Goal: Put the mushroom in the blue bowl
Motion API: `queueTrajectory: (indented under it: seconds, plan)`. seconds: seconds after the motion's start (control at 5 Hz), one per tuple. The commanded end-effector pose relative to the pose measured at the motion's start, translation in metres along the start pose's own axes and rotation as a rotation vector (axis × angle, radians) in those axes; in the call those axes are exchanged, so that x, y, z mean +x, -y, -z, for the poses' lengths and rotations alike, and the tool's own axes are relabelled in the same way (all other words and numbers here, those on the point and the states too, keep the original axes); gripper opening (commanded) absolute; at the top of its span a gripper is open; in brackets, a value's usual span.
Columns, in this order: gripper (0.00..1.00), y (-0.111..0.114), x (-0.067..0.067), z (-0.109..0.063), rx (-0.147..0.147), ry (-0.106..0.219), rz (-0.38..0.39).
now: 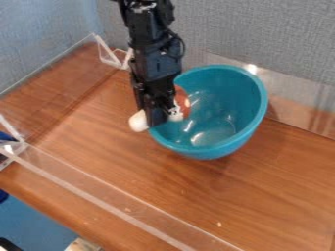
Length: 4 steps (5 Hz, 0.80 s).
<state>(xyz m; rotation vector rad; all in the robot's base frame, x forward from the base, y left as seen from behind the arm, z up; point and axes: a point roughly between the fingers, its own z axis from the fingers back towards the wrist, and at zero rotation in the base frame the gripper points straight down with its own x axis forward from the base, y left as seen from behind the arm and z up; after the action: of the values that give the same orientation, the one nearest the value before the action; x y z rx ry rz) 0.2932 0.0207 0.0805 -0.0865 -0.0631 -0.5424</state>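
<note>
Gripper (pixel 160 110) clamps mushroom (pixel 141 120) at blue bowl (pixel 229 123) rim; cap mostly hidden, blurry.

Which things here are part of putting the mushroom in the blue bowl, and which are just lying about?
Part of the job:
- mushroom, held in the jaws of the gripper at the bowl's near-left rim
- blue bowl

Just lying about:
- wooden table
- clear plastic barrier along the table's edges
</note>
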Motion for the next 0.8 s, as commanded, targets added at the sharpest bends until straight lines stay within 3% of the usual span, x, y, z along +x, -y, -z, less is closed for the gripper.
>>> queueTrajectory:
  seconds: [0.0, 0.6]
  plan:
    - [0.00, -0.014, 0.004, -0.024, 0.045, 0.054, -0.028]
    - [0.00, -0.007, 0.000, -0.051, 0.035, 0.054, 0.000]
